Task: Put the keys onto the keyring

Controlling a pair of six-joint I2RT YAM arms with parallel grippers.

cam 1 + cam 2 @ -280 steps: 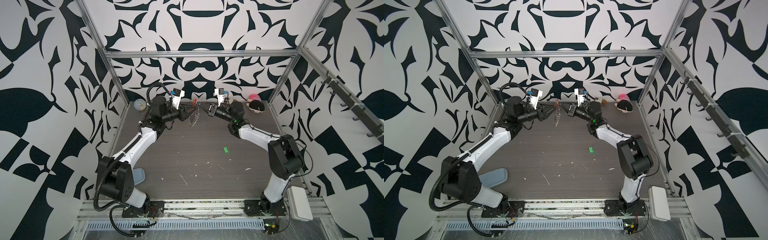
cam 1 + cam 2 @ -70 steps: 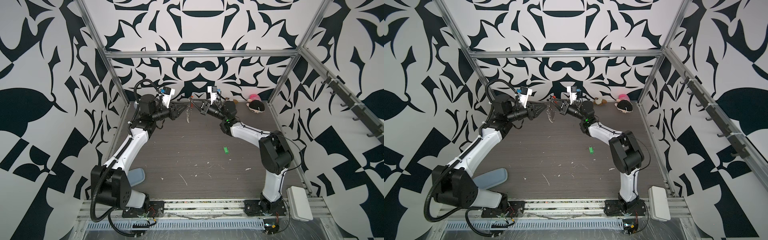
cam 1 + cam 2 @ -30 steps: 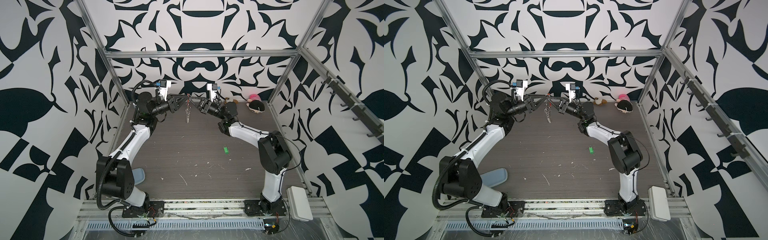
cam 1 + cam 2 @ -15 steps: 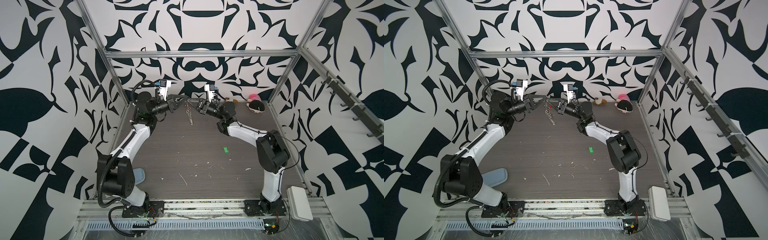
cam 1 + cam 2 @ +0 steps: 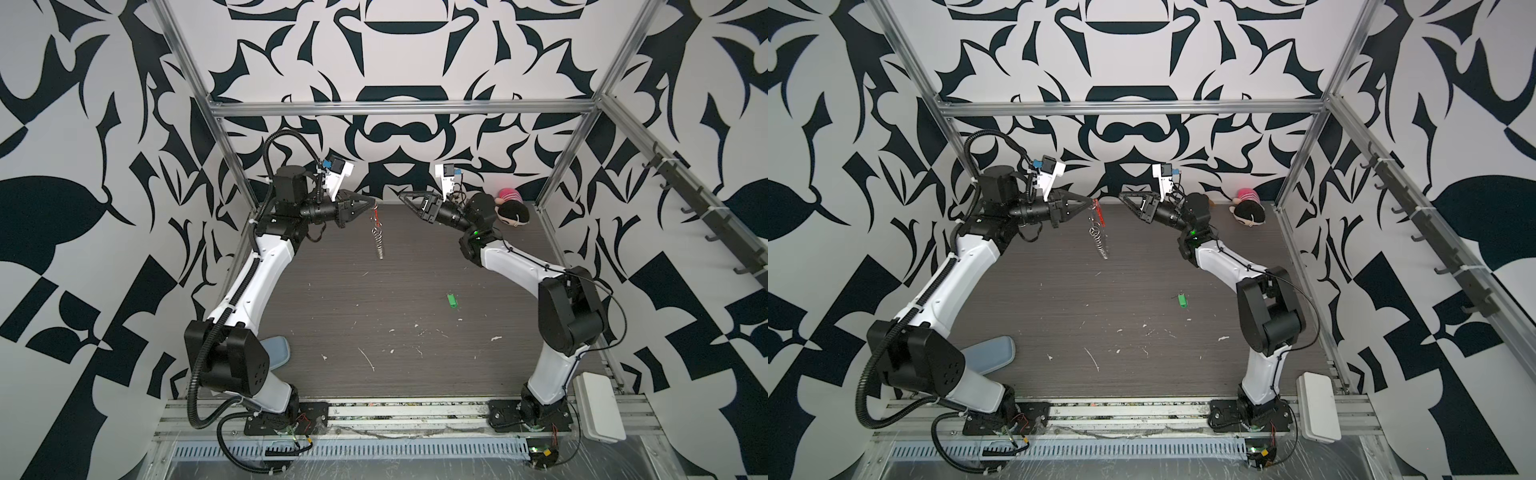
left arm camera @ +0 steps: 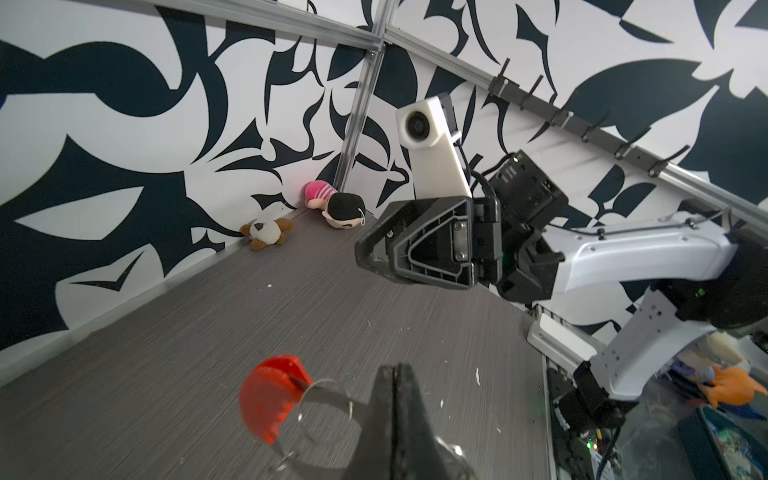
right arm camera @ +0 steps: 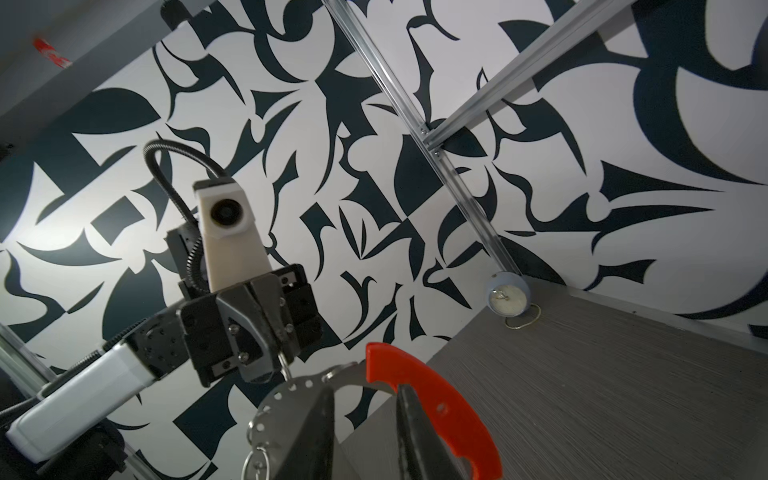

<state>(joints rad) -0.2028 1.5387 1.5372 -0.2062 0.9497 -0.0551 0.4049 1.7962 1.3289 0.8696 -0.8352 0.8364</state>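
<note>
In both top views the keyring (image 5: 377, 232) (image 5: 1099, 232) hangs in the air at the back of the table, its red-orange piece on top and small silver rings trailing below. My left gripper (image 5: 373, 203) (image 5: 1091, 202) (image 6: 397, 372) is shut on its wire beside the red piece (image 6: 268, 399). A short gap to the right, my right gripper (image 5: 401, 195) (image 5: 1121, 194) (image 7: 365, 388) stands open, and the red piece (image 7: 436, 415) shows just beyond its fingers. The green keys (image 5: 451, 301) (image 5: 1182, 300) lie on the table at mid right, far from both grippers.
A pink and black doll (image 5: 513, 210) (image 6: 336, 203) and a small brown and white plush (image 6: 266, 232) lie at the back right wall. A blue round clock (image 7: 508, 293) sits in the back left corner. A blue-grey pad (image 5: 276, 351) lies front left, a white box (image 5: 598, 405) front right.
My left gripper has shut on the keyring. My right gripper has opened, let go of it and drawn back a little, so the keyring hangs from the left gripper alone.
</note>
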